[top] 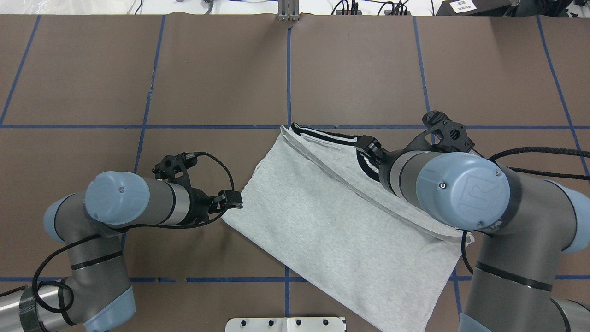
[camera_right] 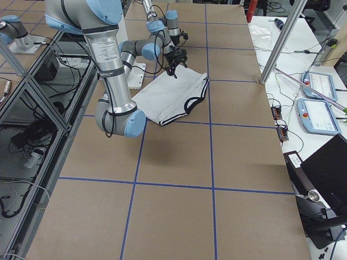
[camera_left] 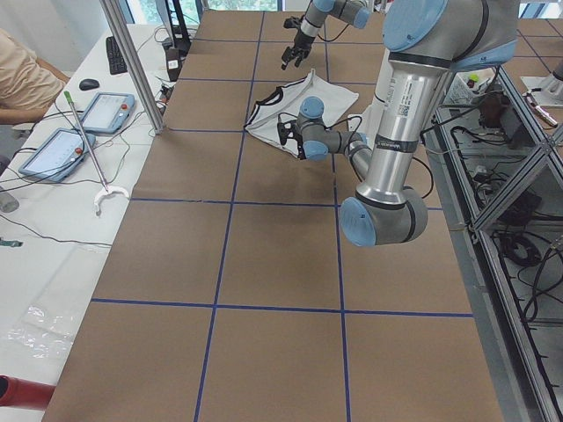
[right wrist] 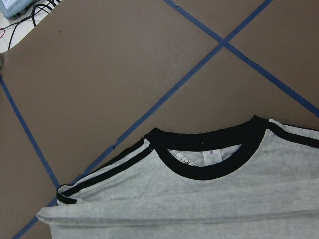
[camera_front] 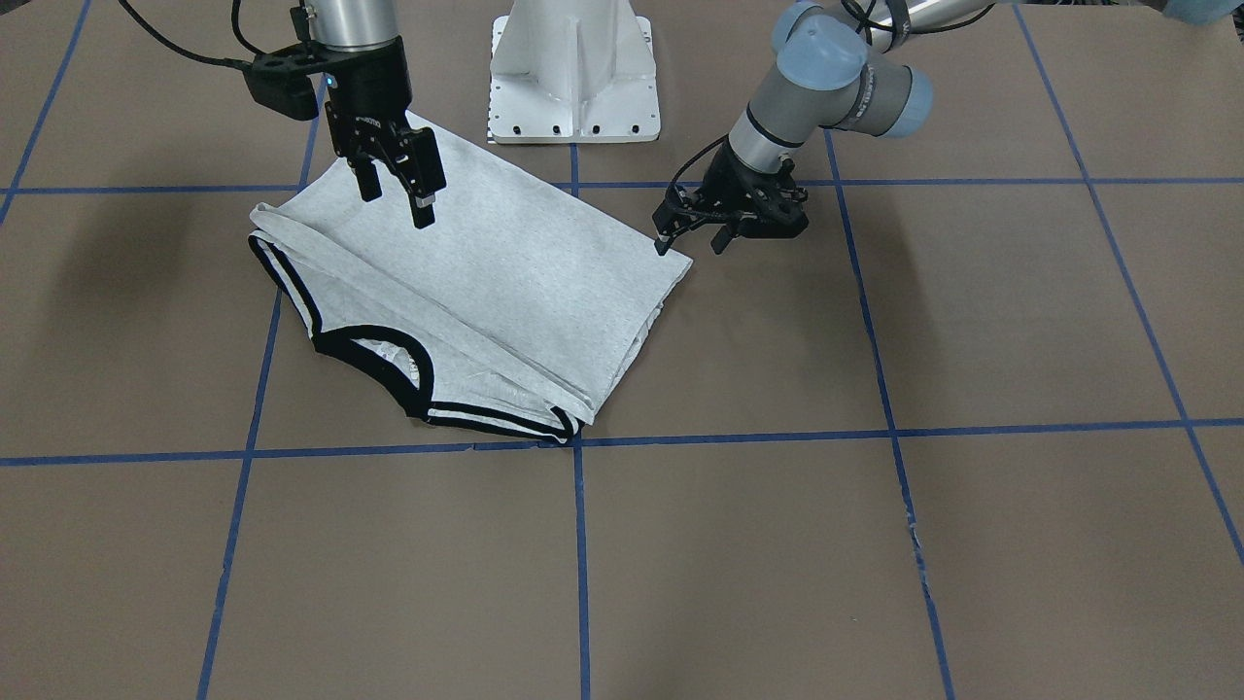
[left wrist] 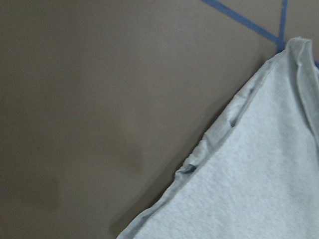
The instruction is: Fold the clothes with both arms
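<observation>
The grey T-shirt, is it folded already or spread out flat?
Folded: the T-shirt lies as a compact rectangle, stacked fabric layers show along one edge, and both striped sleeves are turned in beside the collar.

Setting: robotics lab, two-arm bench cell. The left arm and right arm, both industrial, stand either side of a white metal pedestal. The table has a brown cover marked with a blue tape grid. An aluminium post rises at the table edge. The white side bench carries two teach pendants, a keyboard, a mouse and loose cables. A black device sits on the same bench.
</observation>
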`<action>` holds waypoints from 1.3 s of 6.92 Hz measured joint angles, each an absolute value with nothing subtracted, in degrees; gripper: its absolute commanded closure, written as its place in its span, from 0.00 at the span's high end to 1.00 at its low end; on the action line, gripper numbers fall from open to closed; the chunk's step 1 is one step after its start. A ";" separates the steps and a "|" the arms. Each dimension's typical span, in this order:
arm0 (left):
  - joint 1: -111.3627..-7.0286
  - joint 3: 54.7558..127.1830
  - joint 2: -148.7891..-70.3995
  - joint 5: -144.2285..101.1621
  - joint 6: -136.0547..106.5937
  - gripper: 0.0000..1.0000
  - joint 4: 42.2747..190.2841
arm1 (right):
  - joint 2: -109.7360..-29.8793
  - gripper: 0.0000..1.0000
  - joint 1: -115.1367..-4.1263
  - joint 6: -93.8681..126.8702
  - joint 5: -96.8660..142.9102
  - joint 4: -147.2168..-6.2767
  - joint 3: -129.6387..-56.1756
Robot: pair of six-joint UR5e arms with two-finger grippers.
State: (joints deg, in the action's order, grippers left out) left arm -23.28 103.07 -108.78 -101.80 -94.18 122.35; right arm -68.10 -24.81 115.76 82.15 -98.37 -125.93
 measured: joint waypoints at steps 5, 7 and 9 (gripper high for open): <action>-22.21 102.61 -109.94 -100.64 -94.25 0.59 118.58 | -67.88 1.00 -25.69 115.00 82.44 -96.77 -123.48; -22.17 102.45 -110.01 -100.65 -94.22 0.52 118.62 | -67.70 1.00 -25.98 114.76 82.44 -96.71 -122.15; -22.17 102.19 -110.15 -100.71 -94.22 0.47 118.65 | -67.39 1.00 -26.35 114.52 82.46 -96.62 -120.94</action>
